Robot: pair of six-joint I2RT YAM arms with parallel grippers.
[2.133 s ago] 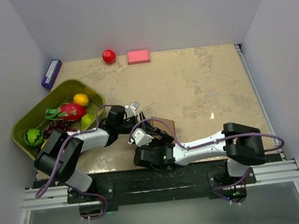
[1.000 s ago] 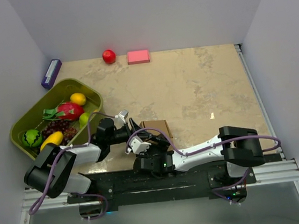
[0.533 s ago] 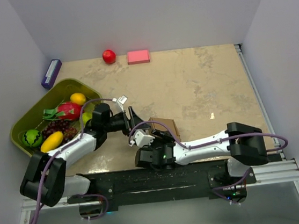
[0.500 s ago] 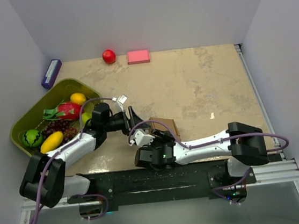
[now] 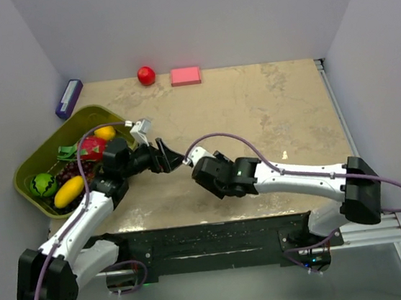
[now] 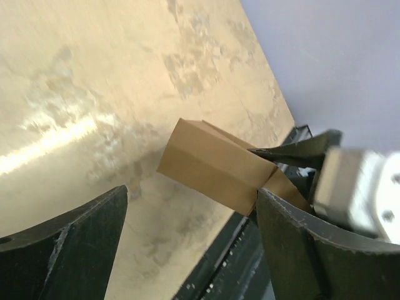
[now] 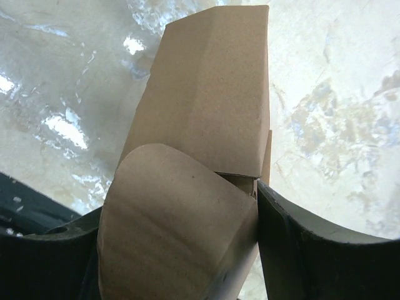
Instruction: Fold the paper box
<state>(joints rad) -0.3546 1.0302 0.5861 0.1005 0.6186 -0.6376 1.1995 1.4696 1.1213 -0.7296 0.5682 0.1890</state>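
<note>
Flap closing appears in hand: right gripper [image 7: 178, 247] clamps the paper box [image 7: 209, 94]; left gripper [image 6: 190, 203], spread wide and clear, should tuck the flap [image 7: 169, 200].

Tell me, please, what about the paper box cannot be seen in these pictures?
- Top view: the paper box is hidden under the right gripper.
- Right wrist view: a rounded flap covers the box's near end; the bottom edge cuts it off.
- Left wrist view: the box's far end lies behind the left gripper's own finger and the right gripper's white mount, blurred.
</note>
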